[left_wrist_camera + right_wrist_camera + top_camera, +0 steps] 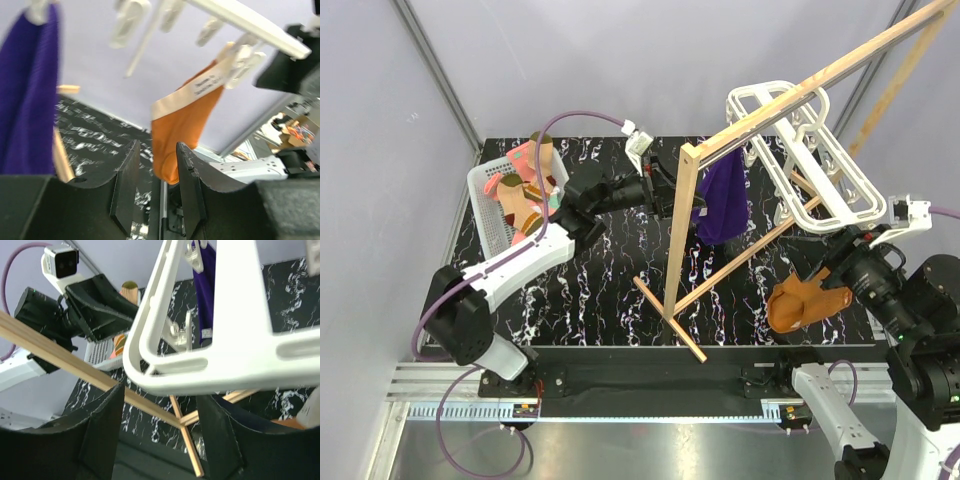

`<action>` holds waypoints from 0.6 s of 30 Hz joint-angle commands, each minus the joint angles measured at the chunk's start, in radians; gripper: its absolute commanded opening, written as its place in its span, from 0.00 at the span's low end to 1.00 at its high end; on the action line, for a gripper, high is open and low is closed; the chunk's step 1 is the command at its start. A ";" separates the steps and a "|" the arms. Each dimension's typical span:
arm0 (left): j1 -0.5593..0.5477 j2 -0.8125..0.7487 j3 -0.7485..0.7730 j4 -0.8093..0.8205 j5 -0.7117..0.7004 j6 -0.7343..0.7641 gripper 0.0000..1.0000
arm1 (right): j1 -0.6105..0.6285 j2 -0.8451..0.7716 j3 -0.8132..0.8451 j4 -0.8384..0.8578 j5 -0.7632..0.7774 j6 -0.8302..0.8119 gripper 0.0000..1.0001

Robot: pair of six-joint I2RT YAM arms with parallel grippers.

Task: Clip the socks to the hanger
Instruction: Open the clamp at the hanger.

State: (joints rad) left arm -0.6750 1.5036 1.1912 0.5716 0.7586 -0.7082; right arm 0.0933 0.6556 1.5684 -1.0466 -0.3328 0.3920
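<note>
Left wrist view. My left gripper: jaws part-way apart, nothing between them, so released. Through the gap I see the black marbled table. Farther off is the orange-brown cloth, which hangs by its pale hem from a white clip. To the left, the purple cloth hangs from another such clip. More of them dangle overhead, blurred.

Right wrist view. My right gripper: jaws stand wide. The rounded corner of the hanger lies right across the fingertips. I cannot tell whether the fingers press on it or only sit under it. Beyond it runs a bar of the wooden stand. Past that, the left arm's black wrist faces me.

Top view. The hanger sits tilted at the stand's upper rail, over the right half of the table. My right gripper is at its near end, just above the orange-brown cloth. My left gripper is near the stand's upright post, just beside the purple cloth. The socks lie heaped in the white basket at the far left corner, well apart from the hanger. Pink-and-teal and tan striped ones show on top.
</note>
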 commanded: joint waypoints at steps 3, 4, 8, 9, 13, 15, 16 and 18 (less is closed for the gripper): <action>-0.035 0.053 0.097 0.128 0.038 -0.031 0.41 | -0.003 0.041 0.016 0.128 0.057 -0.080 0.68; -0.041 0.069 0.111 0.135 0.039 -0.036 0.41 | -0.001 0.042 0.010 0.138 0.063 -0.087 0.68; -0.054 0.099 0.128 0.163 0.033 -0.056 0.41 | -0.001 0.041 -0.016 0.209 0.087 -0.100 0.67; -0.057 0.101 0.128 0.168 0.030 -0.063 0.41 | -0.001 0.041 -0.028 0.218 0.093 -0.105 0.66; -0.077 0.118 0.142 0.169 0.025 -0.056 0.41 | -0.001 0.038 -0.059 0.263 0.094 -0.104 0.66; -0.081 0.127 0.154 0.160 0.022 -0.051 0.41 | -0.001 0.038 -0.073 0.276 0.095 -0.099 0.65; -0.087 0.130 0.154 0.160 0.021 -0.050 0.41 | -0.001 0.035 -0.080 0.283 0.100 -0.099 0.65; -0.092 0.133 0.154 0.166 0.012 -0.047 0.41 | -0.003 0.024 -0.109 0.307 0.119 -0.104 0.65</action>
State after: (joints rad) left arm -0.7559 1.6325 1.2995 0.6605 0.7753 -0.7616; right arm 0.0933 0.6830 1.4860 -0.8364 -0.2474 0.3111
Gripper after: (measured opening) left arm 0.407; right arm 0.655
